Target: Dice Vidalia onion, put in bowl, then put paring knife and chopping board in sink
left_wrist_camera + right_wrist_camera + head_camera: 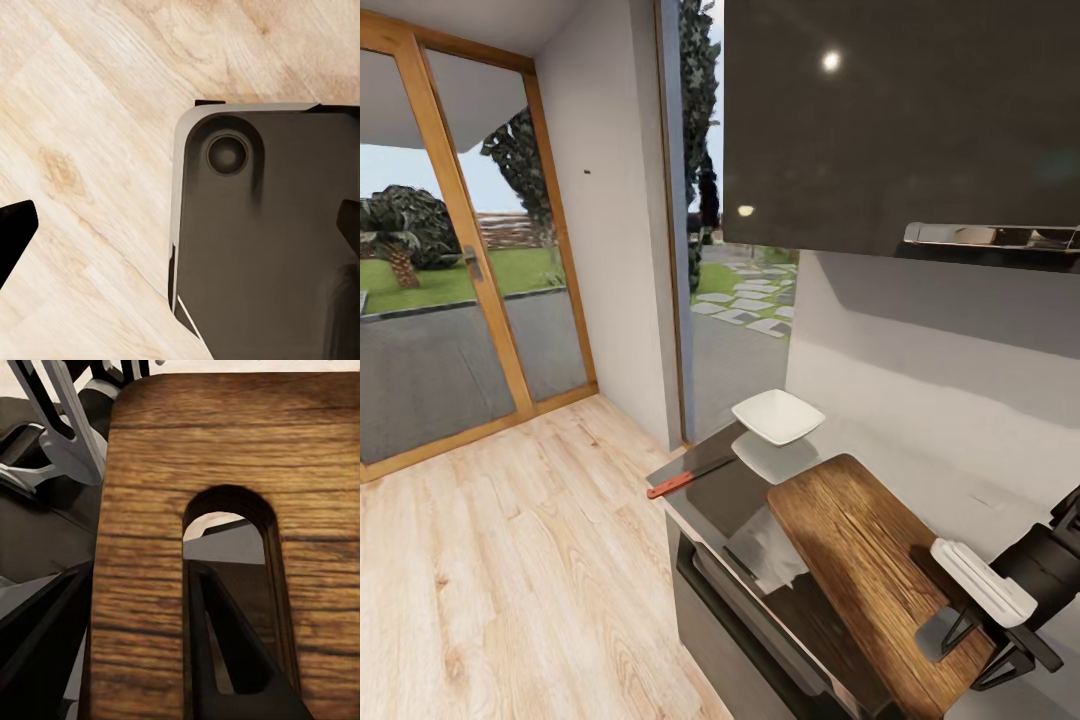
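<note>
The brown chopping board [860,560] hangs tilted over the glossy grey countertop [735,500], its near end in my right gripper [1000,645]. In the right wrist view one dark finger [225,652] passes through the board's [150,472] handle slot and the other lies along its edge, so the right gripper [139,615] is shut on it. The paring knife [682,481], with its red handle, lies at the counter's far left edge. Just behind it sits the white bowl [778,415]. My left gripper [180,229] hangs open over the floor, holding nothing. The sink and the onion are out of view.
A dark wall cabinet [900,120] with a steel handle hangs above the counter. Light wood floor [510,580] spreads to the left, up to a glazed wooden door [460,260]. The robot's dark base [262,240] lies under the left gripper. Drawer fronts [760,630] sit below the counter edge.
</note>
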